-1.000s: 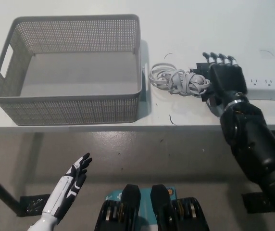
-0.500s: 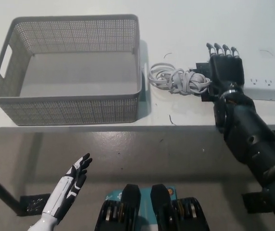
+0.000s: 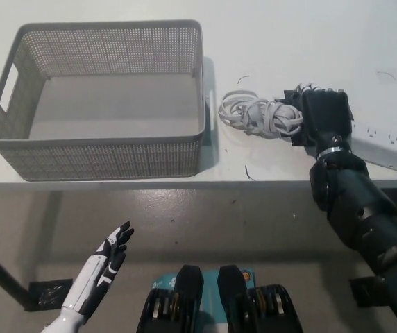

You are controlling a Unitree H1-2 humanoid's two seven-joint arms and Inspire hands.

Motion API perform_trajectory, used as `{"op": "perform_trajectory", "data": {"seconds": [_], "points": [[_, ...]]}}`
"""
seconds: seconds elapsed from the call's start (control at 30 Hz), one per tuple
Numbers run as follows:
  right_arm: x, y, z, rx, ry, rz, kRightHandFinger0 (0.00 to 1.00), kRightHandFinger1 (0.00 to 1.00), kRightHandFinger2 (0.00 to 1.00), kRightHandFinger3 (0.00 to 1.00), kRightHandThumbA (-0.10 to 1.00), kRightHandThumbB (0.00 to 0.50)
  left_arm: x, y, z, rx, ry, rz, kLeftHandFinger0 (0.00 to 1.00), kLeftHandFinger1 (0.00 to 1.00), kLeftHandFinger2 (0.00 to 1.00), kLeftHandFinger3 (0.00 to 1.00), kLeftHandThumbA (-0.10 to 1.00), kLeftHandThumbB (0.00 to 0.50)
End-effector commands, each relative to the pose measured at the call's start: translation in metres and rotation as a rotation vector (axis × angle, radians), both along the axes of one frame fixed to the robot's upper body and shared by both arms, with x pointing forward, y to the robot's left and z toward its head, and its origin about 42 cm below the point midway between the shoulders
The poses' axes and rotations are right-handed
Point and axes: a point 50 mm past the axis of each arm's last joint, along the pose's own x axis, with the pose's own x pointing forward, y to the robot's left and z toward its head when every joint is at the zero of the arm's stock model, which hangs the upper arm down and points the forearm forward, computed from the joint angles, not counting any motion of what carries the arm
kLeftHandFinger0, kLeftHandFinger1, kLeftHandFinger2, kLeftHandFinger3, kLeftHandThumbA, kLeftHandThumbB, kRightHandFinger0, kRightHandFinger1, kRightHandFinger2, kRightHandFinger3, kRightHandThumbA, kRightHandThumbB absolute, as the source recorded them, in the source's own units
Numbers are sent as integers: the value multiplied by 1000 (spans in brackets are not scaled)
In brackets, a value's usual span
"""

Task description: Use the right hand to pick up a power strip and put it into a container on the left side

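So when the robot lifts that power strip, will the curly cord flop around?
Probably. The cord lies in a loose coil, so loops may dangle and swing. The power strip itself looks like a stiff bar, so it likely won't bend. The right hand covers one end, so the free end might tip down.

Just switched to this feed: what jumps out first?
The black right hand lies curled over the white power strip at the table's right, with its coiled cord bunched just left of the hand. A large grey mesh basket sits empty at the table's left, and the white left hand rests open below the table edge.
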Motion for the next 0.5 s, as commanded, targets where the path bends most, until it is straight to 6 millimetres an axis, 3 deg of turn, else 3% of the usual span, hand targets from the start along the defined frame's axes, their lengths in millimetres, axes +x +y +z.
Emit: {"op": "perform_trajectory", "data": {"seconds": [0.0, 0.07, 0.13, 0.2, 0.27, 0.33, 0.47], "points": [[19, 14, 133, 106, -691, 246, 0, 77, 661, 628, -100, 163, 7, 7, 12, -6, -56, -21, 1000, 1000, 1000, 1000, 1000, 147], [18, 15, 148, 109, -767, 251, 0, 39, 627, 624, -100, 189, 6, 6, 12, -6, -55, -20, 1000, 1000, 1000, 1000, 1000, 146], [18, 18, 171, 104, -852, 268, 0, 22, 683, 740, -100, 169, 6, 5, 11, -8, -54, -23, 1000, 1000, 1000, 1000, 1000, 145], [17, 19, 194, 92, -928, 306, 0, 59, 736, 862, -100, 163, 6, 4, 10, -15, -50, -24, 1000, 1000, 1000, 1000, 1000, 143], [15, 20, 215, 75, -980, 320, 0, 93, 747, 916, -100, 153, 6, 5, 10, -19, -47, -24, 1000, 1000, 1000, 1000, 1000, 143], [12, 21, 239, 93, -1026, 335, 0, 182, 771, 990, -100, 100, 6, 5, 10, -21, -45, -22, 1000, 1000, 1000, 1000, 1000, 144], [4, 23, 291, 62, -1148, 345, 0, 175, 762, 946, -100, 144, 5, 5, 11, -13, -43, -21, 1000, 1000, 1000, 1000, 1000, 153]]}}
